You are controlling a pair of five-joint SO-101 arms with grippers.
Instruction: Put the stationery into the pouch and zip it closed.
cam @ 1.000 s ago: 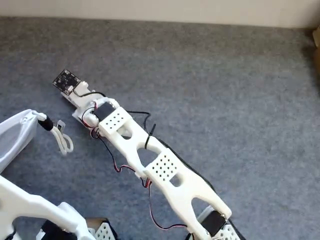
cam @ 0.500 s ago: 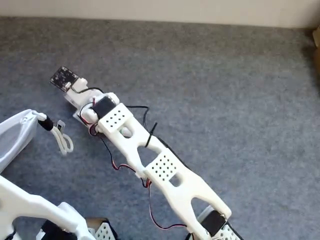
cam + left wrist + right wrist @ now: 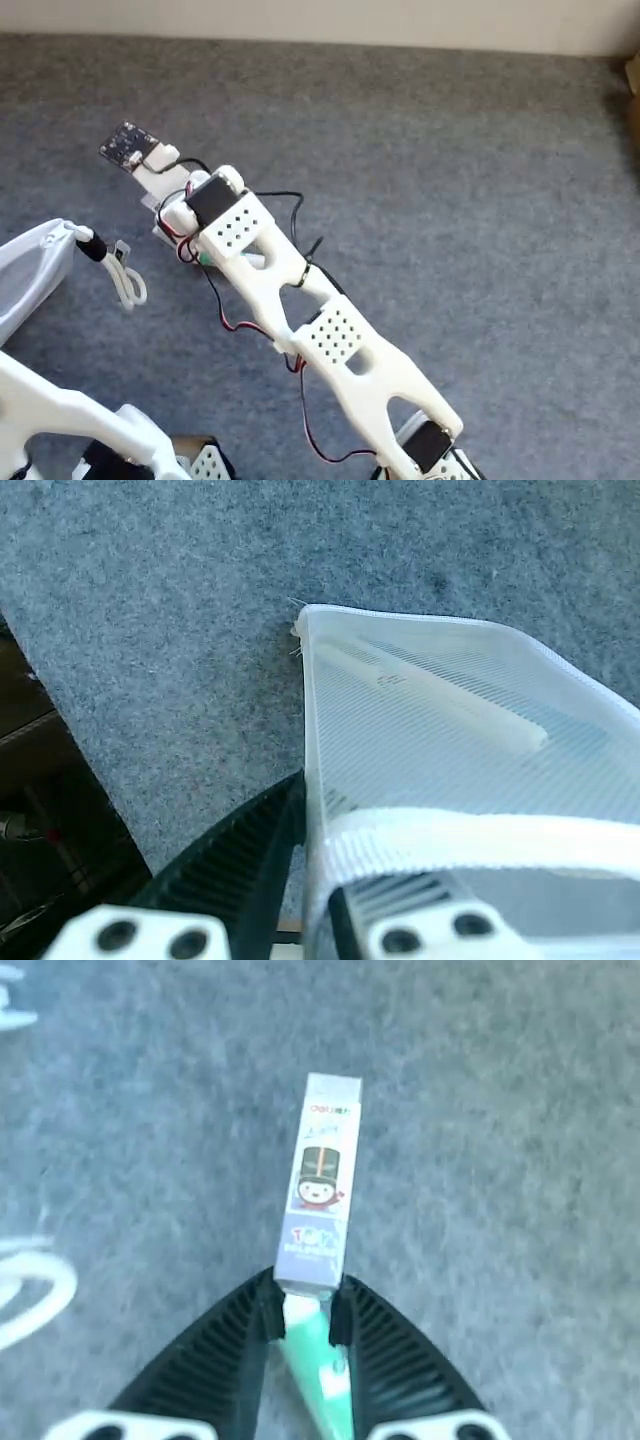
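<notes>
Shifted a bit farther up the mat (image 3: 450, 150) with the right arm (image 3: 300, 290) since a second ago. Holding box (image 3: 320, 1185) by its lilac end in right gripper (image 3: 303, 1300), clamped tight. Pointing long way straight out from the jaws, over mat. Pinching pouch (image 3: 450, 780) edge in left gripper (image 3: 315, 840), with white stick (image 3: 440, 695) inside.

Long white arm (image 3: 335, 345) across grey carpet (image 3: 480, 180), pouch (image 3: 28, 272) at left.
</notes>
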